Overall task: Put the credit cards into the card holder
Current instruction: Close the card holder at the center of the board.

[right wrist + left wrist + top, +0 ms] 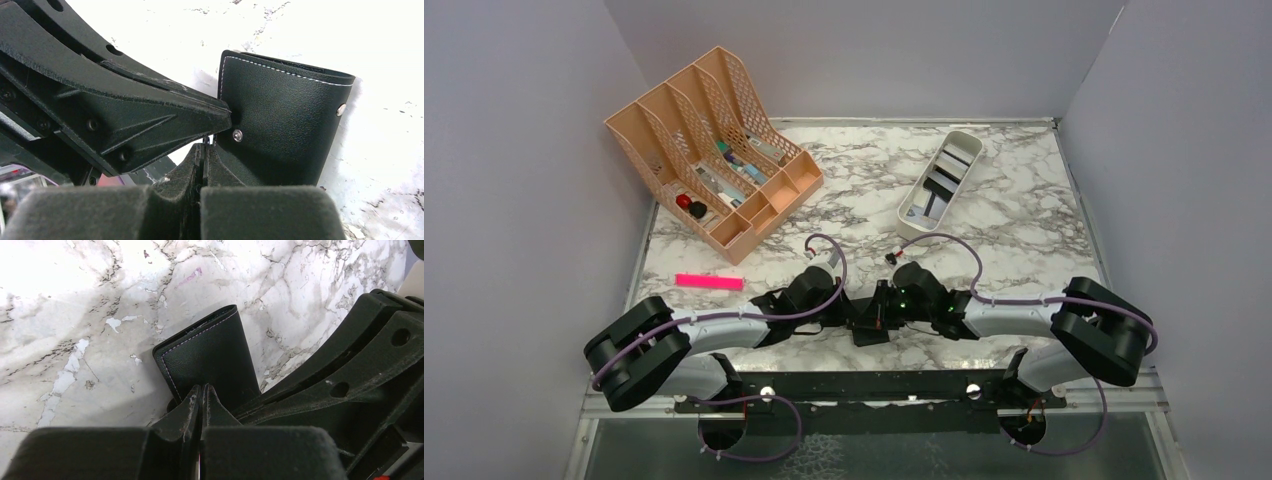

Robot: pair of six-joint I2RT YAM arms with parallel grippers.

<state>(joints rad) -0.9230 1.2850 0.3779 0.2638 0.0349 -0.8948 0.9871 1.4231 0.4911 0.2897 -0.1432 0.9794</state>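
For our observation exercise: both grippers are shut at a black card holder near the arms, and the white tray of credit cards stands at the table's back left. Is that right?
One slip: the top external view shows the white tray of credit cards at the back right, not left. The rest stands.

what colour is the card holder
Black, with pale stitching along its edge; the card holder shows best in the right wrist view.

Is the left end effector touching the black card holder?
Touching. The right wrist view shows the tip of the left end effector pressed against the edge of the card holder, with no gap.
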